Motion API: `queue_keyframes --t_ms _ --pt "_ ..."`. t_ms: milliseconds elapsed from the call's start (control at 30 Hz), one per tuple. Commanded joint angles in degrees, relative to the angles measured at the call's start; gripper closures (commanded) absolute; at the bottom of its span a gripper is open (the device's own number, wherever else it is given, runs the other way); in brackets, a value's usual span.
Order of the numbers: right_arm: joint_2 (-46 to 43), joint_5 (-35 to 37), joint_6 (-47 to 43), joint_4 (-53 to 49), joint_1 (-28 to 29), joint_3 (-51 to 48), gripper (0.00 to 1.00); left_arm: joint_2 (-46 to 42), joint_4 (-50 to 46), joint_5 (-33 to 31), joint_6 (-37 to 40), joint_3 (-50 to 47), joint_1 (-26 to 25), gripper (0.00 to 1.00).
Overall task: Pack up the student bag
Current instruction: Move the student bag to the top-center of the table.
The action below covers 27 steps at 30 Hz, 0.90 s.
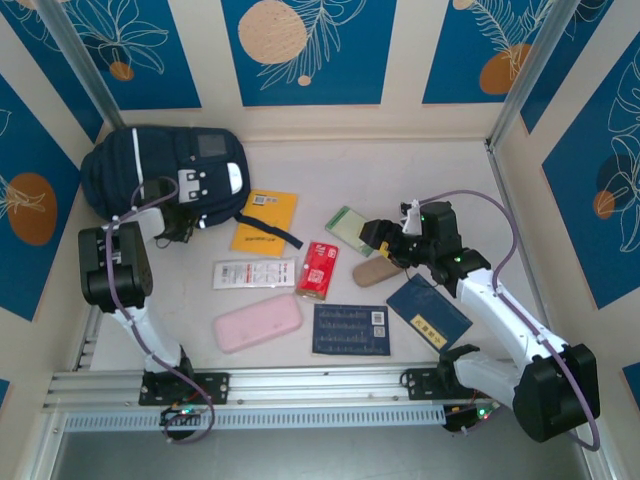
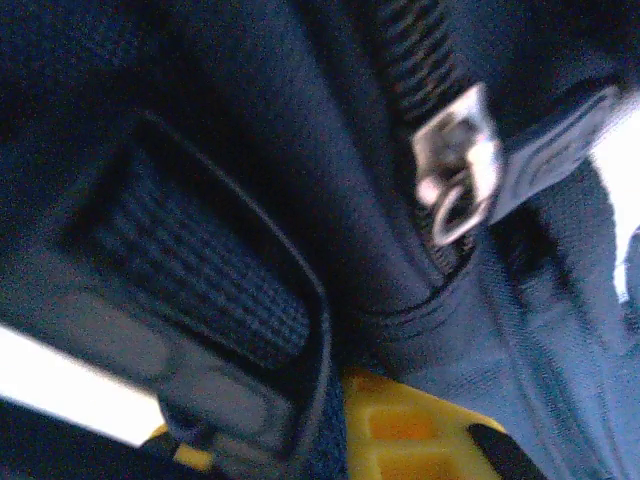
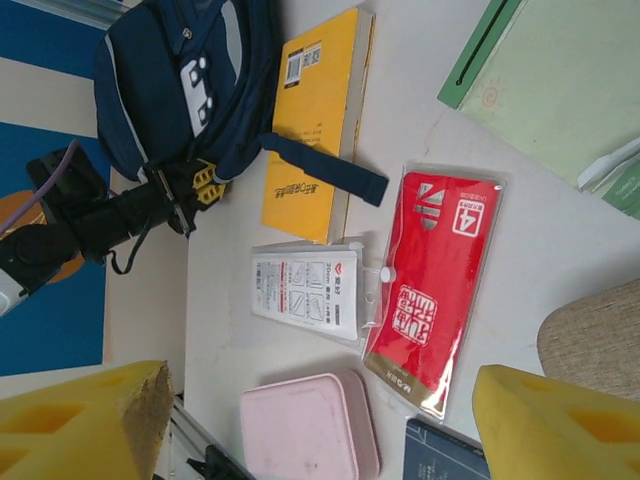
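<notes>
**A:** How is the left gripper (image 3: 205,182) doing?

**B:** It is clamping fully shut on the lower edge of the student bag (image 1: 160,170). Navy fabric is bunching over its yellow pad (image 2: 400,440), just below the zipper pull (image 2: 455,165).

**A:** Where is the bag sitting?

**B:** It is lying in the upper left of the overhead view, with its strap (image 1: 272,229) trailing across the yellow book (image 1: 275,208).

**A:** And the right gripper (image 1: 372,235)?

**B:** It is hanging wide open and gripping nothing. Its fingertips (image 3: 90,415) are framing the red packet (image 3: 435,280), the white packet (image 3: 305,290) and the pink case (image 3: 305,430), all lying on the table (image 1: 440,170).
</notes>
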Motion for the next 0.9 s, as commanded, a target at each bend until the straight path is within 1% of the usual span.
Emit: queue_keyframes --t_ms 0,100,233,367,567,633,700,767,867 --pt "-0.57 -1.44 0.4 1.21 0.42 0.08 0.24 -2.3 1.58 3.71 -1.32 0.74 -0.22 1.0" --pt "-0.66 -0.8 0.16 0.56 1.0 0.93 0.26 -4.24 2.15 5.74 -2.26 2.41 -0.17 1.0" --pt "-1.59 0.18 -0.54 -1.07 1.66 2.12 0.27 -7.14 3.02 8.02 -4.37 5.05 -0.32 1.0" --pt "-2.84 3.38 -1.25 -4.27 1.98 3.35 0.27 -10.01 1.94 10.34 -4.58 8.04 -1.01 1.0" --pt "-1.8 3.68 -0.75 -4.65 2.74 4.62 0.26 -14.97 2.35 12.13 -4.3 8.05 -3.06 1.0" --pt "-0.87 3.77 -0.81 -3.85 3.44 5.32 0.22 -16.09 2.7 12.0 -3.89 7.65 -3.92 1.0" --pt "0.19 3.62 -0.01 -1.9 3.91 5.73 0.17 -16.35 2.52 12.05 -2.9 8.27 -4.89 1.0" --pt "2.55 3.08 1.35 -1.1 4.1 7.3 0.09 -15.85 2.83 13.03 -2.13 9.35 -5.94 1.0" --pt "6.71 2.0 2.84 -1.08 4.35 10.72 0.03 -15.1 3.75 15.36 -0.71 10.66 -8.16 1.0"
